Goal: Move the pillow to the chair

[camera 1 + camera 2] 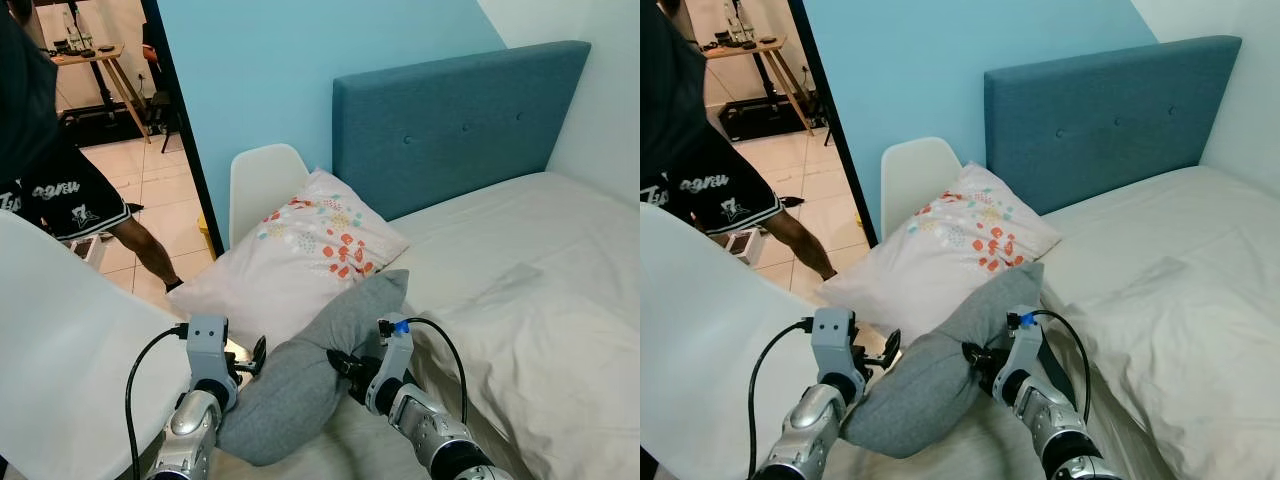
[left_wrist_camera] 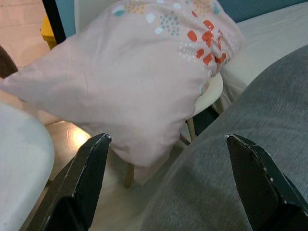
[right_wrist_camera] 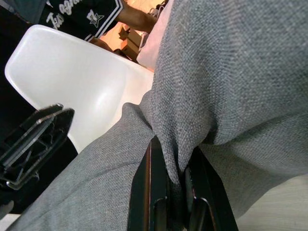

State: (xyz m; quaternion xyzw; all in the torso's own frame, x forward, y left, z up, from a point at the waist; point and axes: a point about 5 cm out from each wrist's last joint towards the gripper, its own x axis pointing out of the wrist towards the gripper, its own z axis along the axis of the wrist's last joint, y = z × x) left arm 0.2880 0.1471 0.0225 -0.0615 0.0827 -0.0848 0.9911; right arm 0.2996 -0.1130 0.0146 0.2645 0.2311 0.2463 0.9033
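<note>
Right pincer [image 3: 175,192] pinching grey pillow [image 1: 300,380], fingertips buried

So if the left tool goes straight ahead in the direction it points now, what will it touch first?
Probably the patterned pillow on the white chair. The left tool is open and points at it, with the grey pillow close beside one finger, so it may brush that first; depth is unclear.

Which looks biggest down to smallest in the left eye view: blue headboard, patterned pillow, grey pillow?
1. Blue headboard.
2. Patterned pillow on the far white chair.
3. Grey pillow, pinched by the right pincer; nearness and folds leave this pillow ranking unsure.
</note>
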